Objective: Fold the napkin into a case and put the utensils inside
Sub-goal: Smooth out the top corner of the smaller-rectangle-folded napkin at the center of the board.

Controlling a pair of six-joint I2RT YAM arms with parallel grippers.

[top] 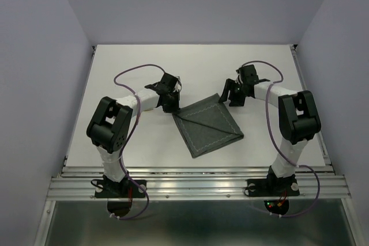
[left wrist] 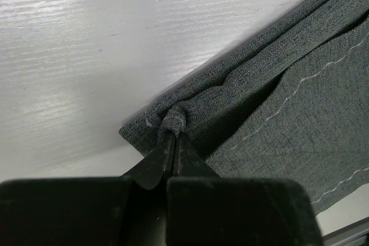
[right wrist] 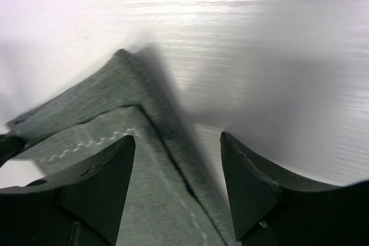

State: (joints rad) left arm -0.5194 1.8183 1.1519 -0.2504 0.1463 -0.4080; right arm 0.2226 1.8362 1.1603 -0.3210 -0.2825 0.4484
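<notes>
The dark grey-green napkin (top: 207,125) lies folded on the white table, a diagonal fold crossing it and light stitching along its hem. My left gripper (top: 172,108) is at its left corner, shut on a bunched fold of cloth (left wrist: 173,120); the napkin (left wrist: 288,113) spreads to the right of the pinch. My right gripper (top: 228,97) hovers over the napkin's far right corner, open, with the layered edge of the napkin (right wrist: 115,102) beneath its fingers (right wrist: 109,171) and nothing held. A bit of what is likely a utensil shows from under my left arm, and no case is in view.
The white table (top: 138,73) is boxed in by pale walls on the left, right and back. An aluminium rail (top: 196,185) runs along the near edge, where both arm bases are bolted. Purple cables loop over each arm.
</notes>
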